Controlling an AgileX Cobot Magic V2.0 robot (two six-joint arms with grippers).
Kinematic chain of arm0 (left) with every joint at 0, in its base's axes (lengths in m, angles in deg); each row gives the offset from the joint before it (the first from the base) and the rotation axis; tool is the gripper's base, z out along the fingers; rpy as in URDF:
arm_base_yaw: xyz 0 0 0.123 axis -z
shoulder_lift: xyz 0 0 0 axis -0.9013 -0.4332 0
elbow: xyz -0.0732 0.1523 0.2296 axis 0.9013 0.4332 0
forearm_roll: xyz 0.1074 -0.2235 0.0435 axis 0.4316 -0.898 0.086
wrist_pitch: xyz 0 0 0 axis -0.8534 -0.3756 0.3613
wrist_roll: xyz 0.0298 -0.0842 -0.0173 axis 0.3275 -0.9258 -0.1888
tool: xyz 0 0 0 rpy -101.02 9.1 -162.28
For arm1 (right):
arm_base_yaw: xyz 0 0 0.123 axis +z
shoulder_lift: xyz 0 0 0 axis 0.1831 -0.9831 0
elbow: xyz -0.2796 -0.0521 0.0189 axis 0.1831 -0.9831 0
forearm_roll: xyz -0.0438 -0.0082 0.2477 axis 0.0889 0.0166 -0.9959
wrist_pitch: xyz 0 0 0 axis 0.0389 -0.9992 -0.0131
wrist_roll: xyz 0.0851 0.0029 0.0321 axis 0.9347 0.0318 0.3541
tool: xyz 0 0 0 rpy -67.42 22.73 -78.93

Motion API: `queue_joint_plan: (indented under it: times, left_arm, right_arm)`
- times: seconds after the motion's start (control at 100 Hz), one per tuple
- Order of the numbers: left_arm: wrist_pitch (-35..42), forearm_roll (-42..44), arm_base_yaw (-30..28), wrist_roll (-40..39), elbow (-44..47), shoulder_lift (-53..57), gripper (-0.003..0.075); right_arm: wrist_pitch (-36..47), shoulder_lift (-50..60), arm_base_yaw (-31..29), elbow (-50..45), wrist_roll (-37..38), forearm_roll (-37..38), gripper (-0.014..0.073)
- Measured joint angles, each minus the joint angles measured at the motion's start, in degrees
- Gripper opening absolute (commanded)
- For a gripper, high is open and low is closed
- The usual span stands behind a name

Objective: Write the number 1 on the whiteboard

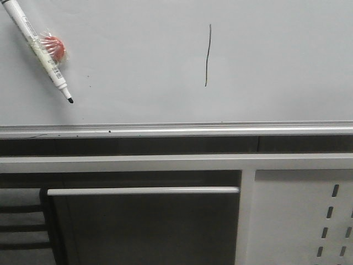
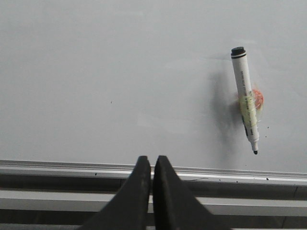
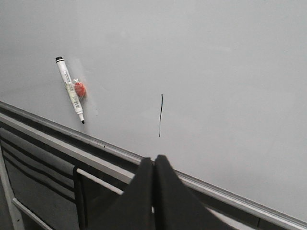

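Observation:
The whiteboard (image 1: 276,66) fills the upper part of the front view, with a silvery bottom rail (image 1: 176,130). The number 1 (image 1: 208,55) is a thin dark stroke near its middle; it also shows in the right wrist view (image 3: 160,115). A white marker (image 1: 39,49) hangs tilted on the board at the upper left, stuck by a red blob (image 1: 54,47), tip down, uncapped. It shows in the left wrist view (image 2: 245,98) and the right wrist view (image 3: 70,89). My left gripper (image 2: 151,158) is shut and empty, in front of the rail. My right gripper (image 3: 154,158) is shut and empty. Neither gripper shows in the front view.
Below the rail is a dark panel with a pale bar handle (image 1: 143,190) and a grey perforated metal panel (image 1: 309,221) at the lower right. Tiny dark specks dot the board near the marker tip (image 1: 91,85).

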Motion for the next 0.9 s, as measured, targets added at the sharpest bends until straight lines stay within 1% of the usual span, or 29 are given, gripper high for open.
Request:
queue_joint_plan:
  times: [0.09,0.14,0.19,0.24,0.29,0.36,0.49,0.59,0.72,0.8,0.9]
  left_arm:
    - [0.0,0.0,0.0,0.0,0.0,0.0,-0.002]
    - [0.0,0.0,0.0,0.0,0.0,0.0,-0.002]
    - [0.0,0.0,0.0,0.0,0.0,0.0,-0.002]
    - [0.0,0.0,0.0,0.0,0.0,0.0,-0.002]
    - [0.0,0.0,0.0,0.0,0.0,0.0,-0.002]
    - [0.0,0.0,0.0,0.0,0.0,0.0,-0.002]
    - [0.0,0.0,0.0,0.0,0.0,0.0,-0.002]
    - [0.0,0.0,0.0,0.0,0.0,0.0,-0.002]
    - [0.0,0.0,0.0,0.0,0.0,0.0,-0.002]
    - [0.0,0.0,0.0,0.0,0.0,0.0,-0.002]
    - [-0.04,0.0,0.0,0.0,0.0,0.0,-0.002]
  right_arm:
    - [0.0,0.0,0.0,0.0,0.05,3.34,-0.0064]
    - [0.18,0.0,-0.12,0.0,1.84,6.15,-0.0064]
    - [0.43,0.0,-0.7,0.0,7.19,10.93,-0.0064]
    - [0.72,0.0,-2.0,-0.46,16.39,17.51,-0.0064]
    - [0.87,0.0,-3.94,-1.3,24.0,24.37,-0.0064]
    - [0.87,0.0,-7.5,-2.99,29.84,28.71,-0.0064]
    - [1.09,0.0,-14.92,-6.9,33.12,30.33,-0.0064]
    - [1.77,0.36,-18.81,-10.2,33.71,29.96,-0.0064]
    - [5.27,0.59,-19.7,-14.35,33.89,29.87,-0.0064]
    - [7.28,0.59,-19.7,-14.3,33.98,29.71,-0.0064]
    - [7.3,0.59,-19.7,-14.3,33.98,29.72,-0.0064]
